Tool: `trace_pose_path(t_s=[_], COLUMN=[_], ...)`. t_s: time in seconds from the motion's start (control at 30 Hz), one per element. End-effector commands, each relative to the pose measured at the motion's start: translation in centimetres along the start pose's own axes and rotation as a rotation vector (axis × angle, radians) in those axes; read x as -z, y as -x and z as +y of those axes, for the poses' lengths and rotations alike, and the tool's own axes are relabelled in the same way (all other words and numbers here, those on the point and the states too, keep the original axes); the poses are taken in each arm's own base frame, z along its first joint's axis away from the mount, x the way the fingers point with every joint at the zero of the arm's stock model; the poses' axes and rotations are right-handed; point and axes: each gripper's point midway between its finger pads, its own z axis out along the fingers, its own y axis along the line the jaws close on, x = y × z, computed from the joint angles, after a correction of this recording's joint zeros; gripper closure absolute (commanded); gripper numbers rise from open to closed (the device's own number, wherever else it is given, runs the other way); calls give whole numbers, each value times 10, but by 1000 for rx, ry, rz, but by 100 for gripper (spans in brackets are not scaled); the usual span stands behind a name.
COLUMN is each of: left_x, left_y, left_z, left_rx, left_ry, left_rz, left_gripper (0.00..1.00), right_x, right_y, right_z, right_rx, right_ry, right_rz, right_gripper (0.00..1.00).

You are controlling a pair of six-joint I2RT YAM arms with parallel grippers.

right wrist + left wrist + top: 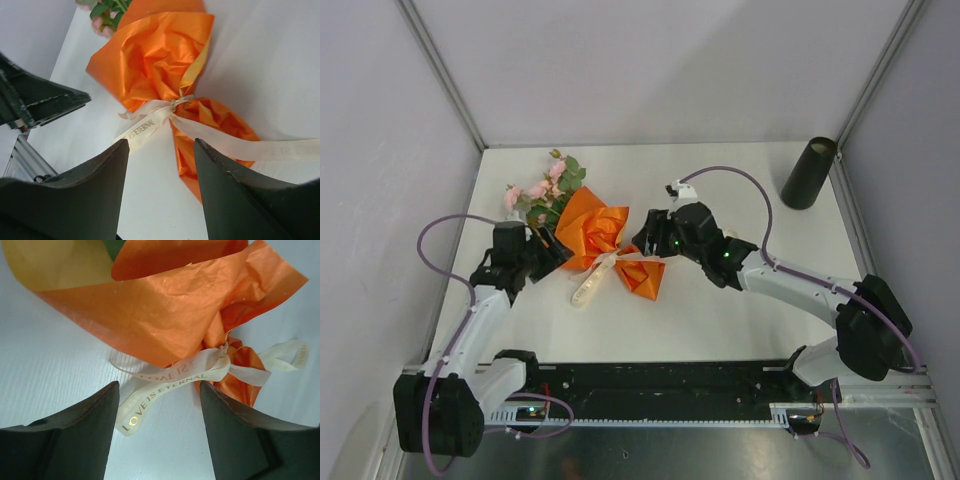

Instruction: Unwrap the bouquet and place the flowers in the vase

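Top external view: the bouquet (pixel 590 235) lies flat on the white table (pixel 720 320), left of the middle. Its long way runs slantwise: pink flowers (pixel 542 188) point far left, the tied end points near right. Orange paper (pixel 592 228) wraps the stems, tied with a cream ribbon (pixel 175 377). The black vase (pixel 808 173) stands in the far right corner, well apart; its inside is too dark to see. Pale walls (pixel 620 70) stand around. The left gripper (pixel 160 385) and the right gripper (pixel 161 142) are both spread wide, holding nothing.
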Motion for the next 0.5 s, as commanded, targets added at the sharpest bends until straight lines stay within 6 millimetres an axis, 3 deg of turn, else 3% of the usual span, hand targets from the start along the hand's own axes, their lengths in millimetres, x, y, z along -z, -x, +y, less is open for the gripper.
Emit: trace_pose_path(t_s=[0.0, 0.33, 0.47], left_x=[-7, -39, -50], left_y=[-2, -24, -34], left_z=[8, 5, -7], left_rx=[-26, -69, -110], left_ry=[13, -3, -47], left_rz=[3, 60, 83], left_gripper=[29, 29, 29], right_x=[-2, 0, 4], right_y=[26, 18, 17], right_z=[34, 32, 28], right_rx=[-7, 17, 35], right_ry=[77, 57, 41], right_rz=[-78, -55, -49], right_gripper=[39, 40, 40])
